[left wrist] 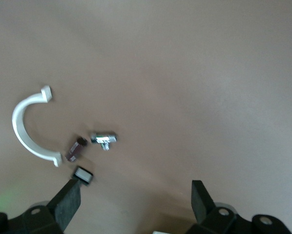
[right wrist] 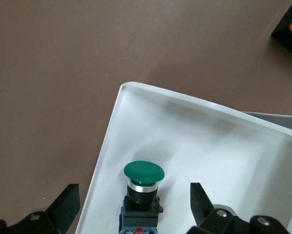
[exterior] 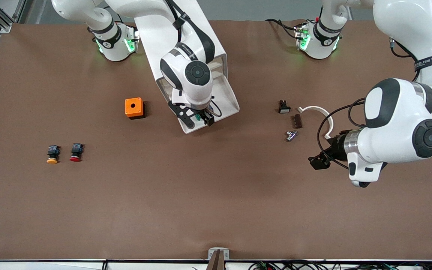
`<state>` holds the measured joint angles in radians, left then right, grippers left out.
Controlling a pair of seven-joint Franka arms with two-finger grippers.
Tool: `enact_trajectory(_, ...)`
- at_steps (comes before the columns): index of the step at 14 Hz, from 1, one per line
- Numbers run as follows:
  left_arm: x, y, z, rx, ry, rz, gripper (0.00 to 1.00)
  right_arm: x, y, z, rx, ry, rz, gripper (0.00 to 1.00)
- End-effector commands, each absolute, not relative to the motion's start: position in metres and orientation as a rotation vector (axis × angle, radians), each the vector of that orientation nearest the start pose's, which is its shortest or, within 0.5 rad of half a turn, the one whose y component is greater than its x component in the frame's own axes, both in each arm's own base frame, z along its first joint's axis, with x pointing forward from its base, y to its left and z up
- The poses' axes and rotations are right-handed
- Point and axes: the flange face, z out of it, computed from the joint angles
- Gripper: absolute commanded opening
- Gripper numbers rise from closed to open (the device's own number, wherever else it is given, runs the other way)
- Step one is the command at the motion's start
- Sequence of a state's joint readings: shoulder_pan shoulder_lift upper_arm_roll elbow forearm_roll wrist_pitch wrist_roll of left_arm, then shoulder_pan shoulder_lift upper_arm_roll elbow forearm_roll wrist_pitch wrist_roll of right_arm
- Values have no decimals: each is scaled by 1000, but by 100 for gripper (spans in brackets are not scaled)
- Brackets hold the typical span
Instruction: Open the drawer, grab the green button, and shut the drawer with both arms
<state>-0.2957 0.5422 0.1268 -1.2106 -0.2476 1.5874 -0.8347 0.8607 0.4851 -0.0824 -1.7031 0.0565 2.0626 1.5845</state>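
Closest to the camera on the worktop [exterior: 216, 210] sit the yellow-capped button [exterior: 52, 154] and the red-capped button [exterior: 75, 152], easy to mistake for the target. The drawer [right wrist: 151, 126] is pulled out, the green button [right wrist: 142, 187] lying in its white tray. The right claw [exterior: 198, 119] hangs over it, jaws wide, gripping nothing. Coming down off-centre could clip the tray wall or knock the button aside. The left claw [left wrist: 136, 197] waits over bare worktop near the white clip [left wrist: 31, 124], likewise wide and empty.

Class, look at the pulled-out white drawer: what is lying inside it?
Inside the drawer lies the green-capped button below the open right gripper fingers. The arm covers much of the tray in the front view.
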Motion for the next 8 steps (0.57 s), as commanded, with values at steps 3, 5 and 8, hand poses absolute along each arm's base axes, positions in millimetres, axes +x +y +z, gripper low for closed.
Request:
enact_trajectory(3,665,-157,492,-3045,-922,240,100,448,473,287,-2995,1313,97,100)
enact_trajectory(5,664,-158,493,-3056,-882,238,100,444,477,287,-3000,1299,96,100)
enact_trajectory(8,661,-158,488,-3059,-835,263,100,443,478,286,-3003,1297,96,100)
